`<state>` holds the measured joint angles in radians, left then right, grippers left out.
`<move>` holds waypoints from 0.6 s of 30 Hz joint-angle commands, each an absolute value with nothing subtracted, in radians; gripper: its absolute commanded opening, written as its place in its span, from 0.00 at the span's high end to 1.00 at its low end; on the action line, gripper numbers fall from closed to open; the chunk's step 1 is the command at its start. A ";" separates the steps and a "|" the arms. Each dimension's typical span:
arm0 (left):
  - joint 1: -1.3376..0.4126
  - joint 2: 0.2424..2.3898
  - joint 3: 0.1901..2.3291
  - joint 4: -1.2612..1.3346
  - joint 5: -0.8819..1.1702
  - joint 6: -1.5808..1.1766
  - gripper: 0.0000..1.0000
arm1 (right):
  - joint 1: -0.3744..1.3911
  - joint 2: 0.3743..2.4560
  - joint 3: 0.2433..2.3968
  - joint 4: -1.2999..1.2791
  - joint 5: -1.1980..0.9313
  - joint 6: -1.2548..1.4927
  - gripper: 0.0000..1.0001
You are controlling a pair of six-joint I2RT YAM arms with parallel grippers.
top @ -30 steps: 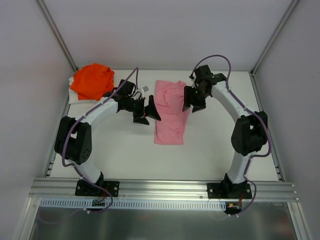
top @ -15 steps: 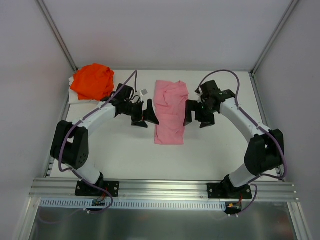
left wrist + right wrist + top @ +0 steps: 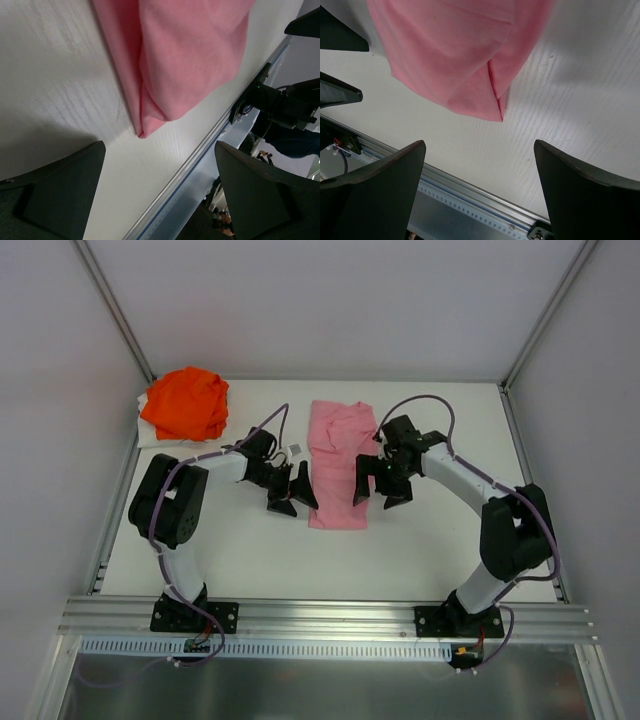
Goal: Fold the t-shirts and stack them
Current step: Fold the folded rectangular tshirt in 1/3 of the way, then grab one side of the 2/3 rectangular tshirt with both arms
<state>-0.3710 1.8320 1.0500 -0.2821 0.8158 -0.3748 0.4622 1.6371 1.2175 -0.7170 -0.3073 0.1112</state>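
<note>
The light pink t-shirt [image 3: 340, 462] lies folded into a long narrow strip in the middle of the table, its near end toward the arms. It also shows in the left wrist view [image 3: 185, 55] and the right wrist view [image 3: 455, 50]. The orange t-shirt [image 3: 186, 402] lies bunched at the far left corner. My left gripper [image 3: 291, 492] is open and empty just left of the pink strip's near end. My right gripper [image 3: 381, 486] is open and empty just right of it. Both hover above the table near the strip's near corners.
A white cloth [image 3: 146, 432] lies under the orange shirt. A metal rail [image 3: 320, 612] runs along the table's near edge. Grey walls [image 3: 60, 390] close in the left, back and right sides.
Both grippers have moved toward the near end of the pink strip; the right came down from the strip's far part, the left shifted slightly nearer. The shirts have not moved.
</note>
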 commanded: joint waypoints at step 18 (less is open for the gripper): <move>-0.356 1.894 1.045 -0.215 0.841 -0.403 0.09 | 0.503 1.801 1.163 -0.571 -0.371 0.173 0.08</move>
